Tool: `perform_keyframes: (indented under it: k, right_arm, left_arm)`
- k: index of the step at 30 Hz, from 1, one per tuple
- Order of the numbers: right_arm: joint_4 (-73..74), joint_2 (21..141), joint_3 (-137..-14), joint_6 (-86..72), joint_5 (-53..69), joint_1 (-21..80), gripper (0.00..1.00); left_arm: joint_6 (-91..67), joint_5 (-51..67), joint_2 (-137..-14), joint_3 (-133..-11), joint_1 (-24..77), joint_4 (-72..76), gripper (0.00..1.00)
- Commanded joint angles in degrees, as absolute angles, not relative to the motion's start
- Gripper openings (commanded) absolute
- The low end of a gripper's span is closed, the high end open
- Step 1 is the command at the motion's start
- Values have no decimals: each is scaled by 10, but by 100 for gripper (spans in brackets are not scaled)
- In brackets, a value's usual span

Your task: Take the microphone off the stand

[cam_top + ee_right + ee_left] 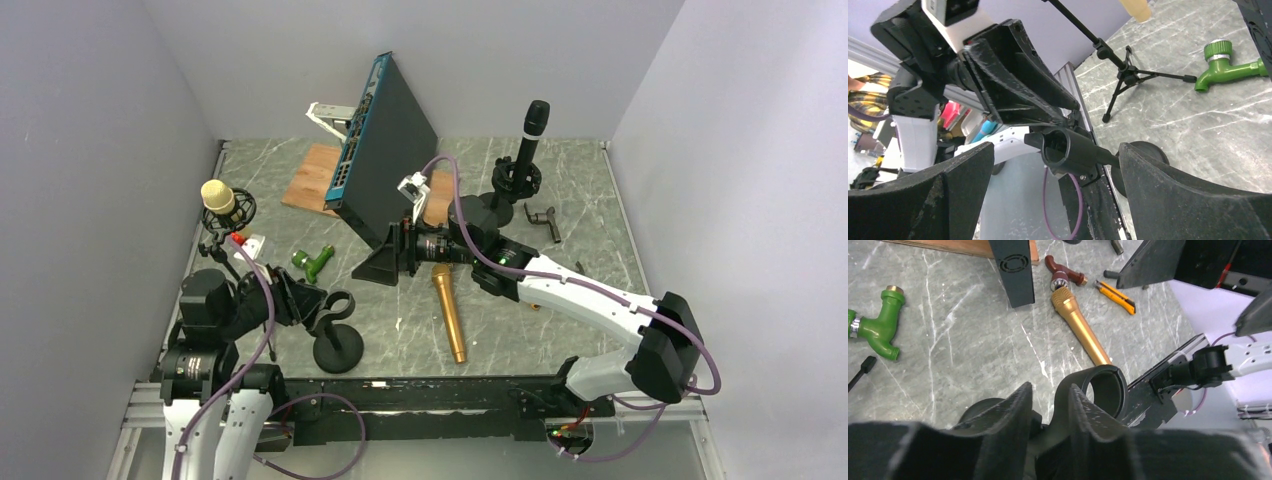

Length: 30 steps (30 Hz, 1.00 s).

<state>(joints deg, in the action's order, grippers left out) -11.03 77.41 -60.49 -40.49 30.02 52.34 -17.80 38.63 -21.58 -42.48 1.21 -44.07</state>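
The gold microphone lies flat on the marble table, apart from the stand. The black stand has a round base and an empty ring clip. My left gripper straddles the neck just behind the clip. The neck lies against the right finger, with a gap to the left finger, so the jaws stand slightly open. My right gripper is wide open and empty, above the microphone's head, facing the stand.
A tilted network switch stands over a wooden board. A green tap, a brown tap and a yellow box cutter lie about. A tripod microphone stands left, a black one at the back.
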Motion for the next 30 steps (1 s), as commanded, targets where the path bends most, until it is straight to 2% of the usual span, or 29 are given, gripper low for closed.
perform_keyframes:
  k: [1, 6, 11, 15, 21, 24, 30]
  right_arm:
    - [-89, 757, -613, -374, 274, 523, 96]
    - [-5, 746, -619, -329, 211, 523, 96]
    - [68, 744, -636, -304, 163, 523, 100]
    - [101, 743, -652, -313, 108, 523, 100]
    - [58, 691, -617, -321, 49, 523, 100]
    - [6, 651, -573, -309, 47, 523, 100]
    - [28, 643, -575, -274, 69, 523, 100]
  left_arm:
    - [-191, 377, -223, -480, 12, -426, 44]
    - [-173, 356, -265, -555, 13, -428, 54]
    - [-160, 299, -280, -622, 12, -429, 54]
    - [-155, 202, -283, -674, 13, -452, 53]
    - [-150, 28, -272, -729, 12, -481, 55]
    - [-155, -39, -271, -731, 12, -483, 56]
    - [-172, -136, -327, -747, 13, -484, 55]
